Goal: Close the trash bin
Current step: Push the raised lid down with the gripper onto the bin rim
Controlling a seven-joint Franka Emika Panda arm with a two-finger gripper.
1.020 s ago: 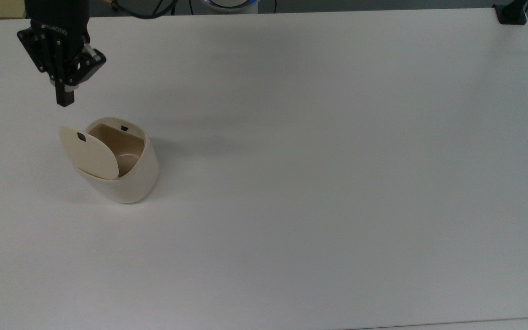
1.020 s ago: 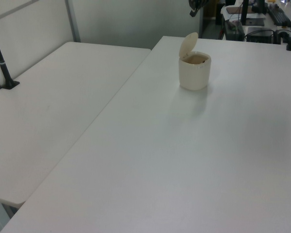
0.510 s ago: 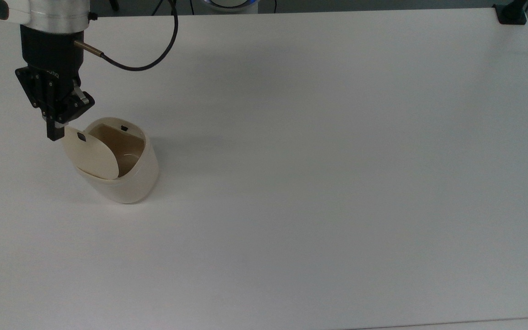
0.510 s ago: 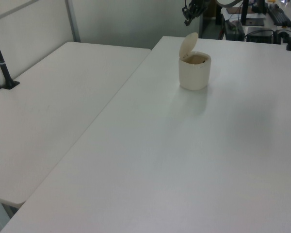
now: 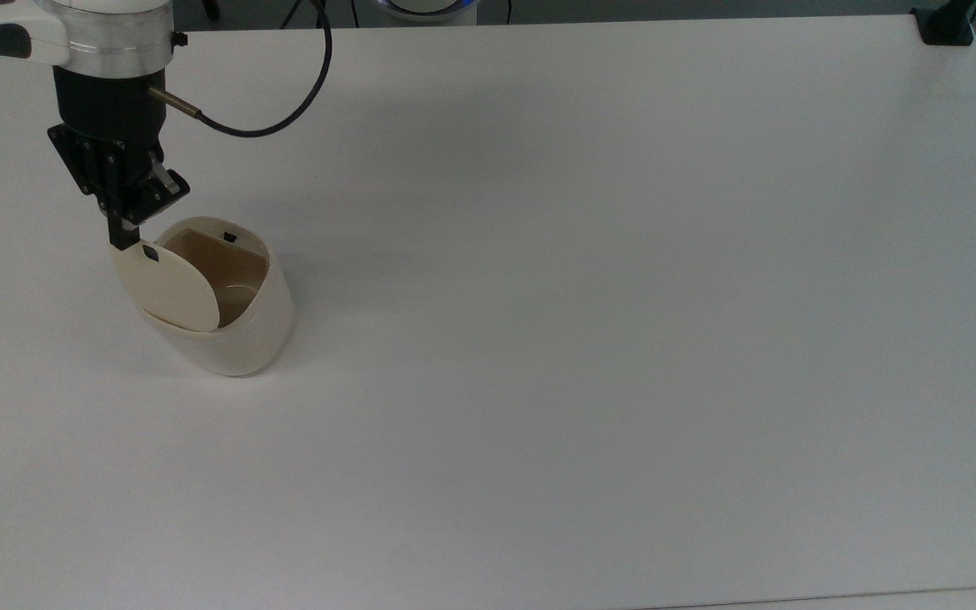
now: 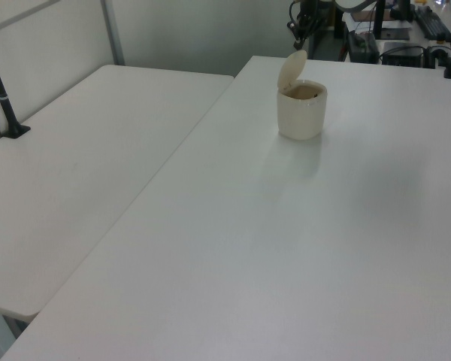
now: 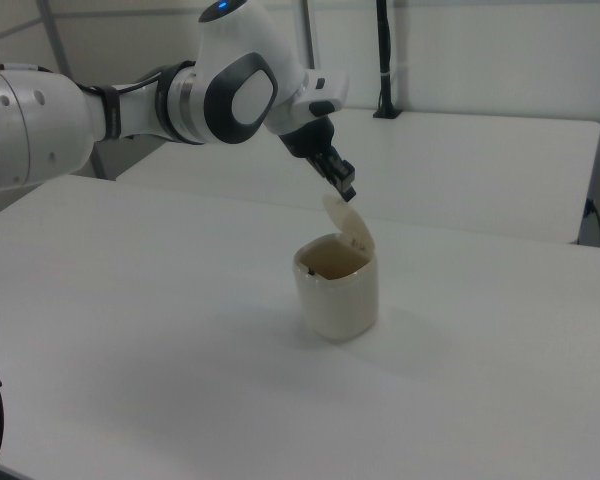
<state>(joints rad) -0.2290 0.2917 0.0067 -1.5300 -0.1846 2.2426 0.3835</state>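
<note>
Gripper (image 5: 123, 241) fingers pinched together (holding nothing), tip at raised lid (image 5: 168, 286) of trash bin (image 5: 242, 339), placed to push it shut.

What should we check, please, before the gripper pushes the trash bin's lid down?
1. Lid standing open, tan interior showing: ok, ready to be pushed.
2. Gripper at the lid's upper edge, seen in the top view and the right view: ok.
3. Fingers together for pushing: ok, they look shut with nothing between them.
4. Actual contact between fingertip and lid: cannot tell.
5. Trash bin upright on the table: ok.
6. Black latch tab on the lid and its catch on the rim unobstructed: ok.
</note>
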